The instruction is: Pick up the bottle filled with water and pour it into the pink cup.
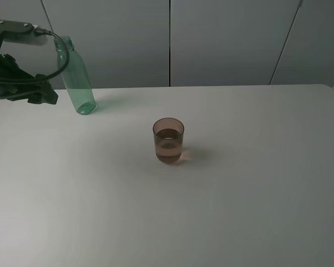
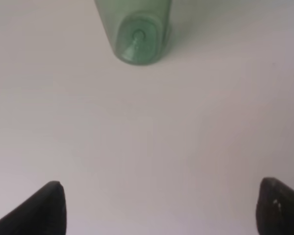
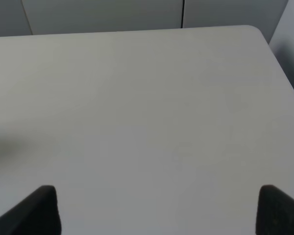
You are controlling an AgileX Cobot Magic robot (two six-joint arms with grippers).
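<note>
Notably, bottle [image 1: 78,78] near table [image 1: 239,211] back edge

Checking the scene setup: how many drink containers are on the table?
2: the green bottle standing at the table's far left, and the pink cup near the middle. None appear hidden.

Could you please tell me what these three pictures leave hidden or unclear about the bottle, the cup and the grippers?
- bottle: left wrist view shows only its blurred base; the frame edge cuts off the rest.
- Water left in the bottle: cannot tell.
- left gripper: open, fingertips cropped by the frame edge.
- right gripper: outside the high view.
- pink cup: absent from both wrist views.
</note>
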